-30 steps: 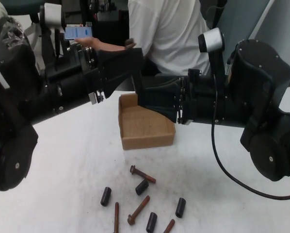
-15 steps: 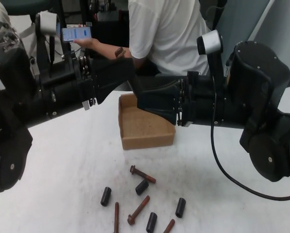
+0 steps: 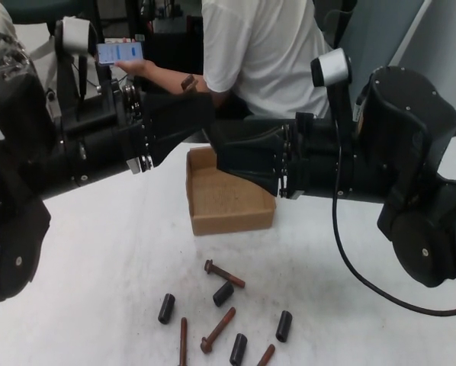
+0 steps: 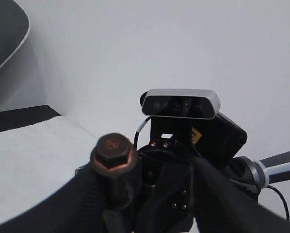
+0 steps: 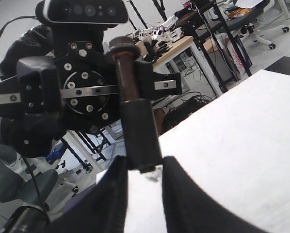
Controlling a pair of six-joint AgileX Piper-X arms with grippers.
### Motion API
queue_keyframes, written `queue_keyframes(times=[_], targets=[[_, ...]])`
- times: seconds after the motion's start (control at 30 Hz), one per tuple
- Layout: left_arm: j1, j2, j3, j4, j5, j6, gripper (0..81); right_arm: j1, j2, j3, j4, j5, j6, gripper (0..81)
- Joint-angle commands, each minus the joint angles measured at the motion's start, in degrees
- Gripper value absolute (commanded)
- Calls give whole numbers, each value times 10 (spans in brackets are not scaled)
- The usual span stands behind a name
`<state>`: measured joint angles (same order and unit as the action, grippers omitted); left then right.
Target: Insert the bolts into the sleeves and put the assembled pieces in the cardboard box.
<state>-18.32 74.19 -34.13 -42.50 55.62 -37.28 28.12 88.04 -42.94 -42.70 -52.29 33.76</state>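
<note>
Above the cardboard box (image 3: 232, 221), my right gripper (image 5: 142, 162) is shut on a black sleeve (image 5: 140, 133). A rusty bolt (image 5: 121, 73) stands in the top of the sleeve, most of its shaft showing. Its head (image 4: 114, 150) faces the left wrist camera and pokes up between the arms (image 3: 188, 81). My left gripper (image 4: 147, 167) is around the bolt with its fingers (image 4: 62, 204) apart. The gap is wider than the bolt, which sits close to one finger. Several loose bolts (image 3: 224, 274) and sleeves (image 3: 166, 308) lie on the white bench in front of the box.
Both arms (image 3: 327, 160) span the bench at box height and hide the box's far side. The loose parts cluster near the bench's front edge. Bare white bench (image 3: 98, 252) lies to the left and right of them.
The left arm drew back to the left and slightly down, and the bolt head shifted the same way. For the last half second it has kept still. The right arm has not moved.
</note>
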Motion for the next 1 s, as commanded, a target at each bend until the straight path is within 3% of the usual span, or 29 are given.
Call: queue_keyframes(times=[0.0, 0.07, 0.77, 0.97], targets=[[-6, -1, 6, 24, 46, -21, 555, -2, -8, -14, -62, 34, 10, 8], [-6, -1, 6, 24, 46, -24, 590, -2, -8, -14, -62, 29, 10, 8], [-6, -1, -28, 24, 52, -53, 590, 0, -8, -14, -59, 14, 9, 8], [-6, -1, -39, 24, 76, -68, 590, 2, -8, -14, 3, 14, -31, 8]])
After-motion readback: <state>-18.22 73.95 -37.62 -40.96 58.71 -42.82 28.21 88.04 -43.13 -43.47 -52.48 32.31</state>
